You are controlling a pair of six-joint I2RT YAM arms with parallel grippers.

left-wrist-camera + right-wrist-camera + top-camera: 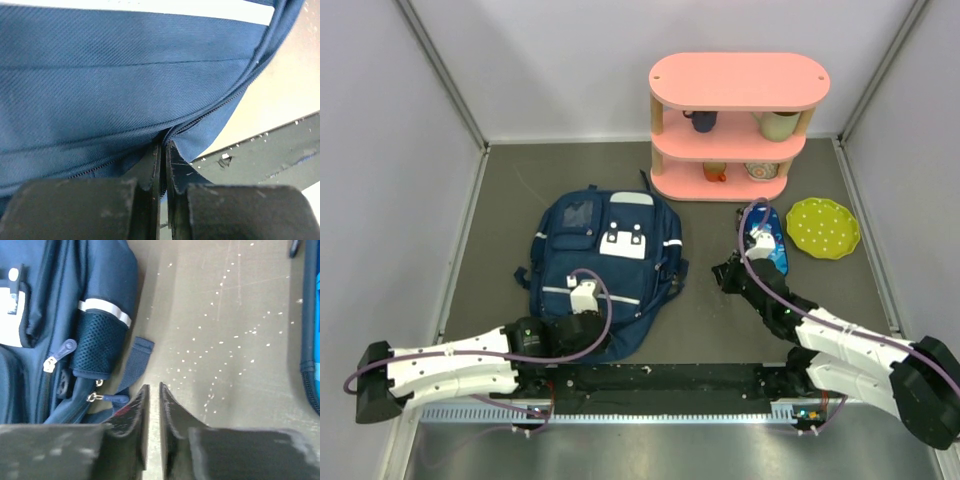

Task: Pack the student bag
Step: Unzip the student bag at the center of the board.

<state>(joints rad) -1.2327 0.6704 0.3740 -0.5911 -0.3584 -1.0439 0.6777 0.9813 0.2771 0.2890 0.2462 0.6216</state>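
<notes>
Left gripper [162,150] pinching the near zipper edge of the student bag [600,265], lying flat, left of centre. Right gripper [152,392] slightly open, empty, over bare table [225,340] beside the bag's side pocket. Opening step underway, probably; next, a pull along the zipper.

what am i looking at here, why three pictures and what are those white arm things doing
Two robot arms are bolted at the near edge of a table. One picture comes from a camera above; the other two come from cameras on each wrist, looking past the fingers.

On the table lie a navy student bag, a small blue pencil case, a green dotted plate and a pink shelf with cups.

The left gripper is shut, pinching the bag's fabric by a zipper seam. The right gripper is slightly open and holds nothing, beside the bag.
</notes>
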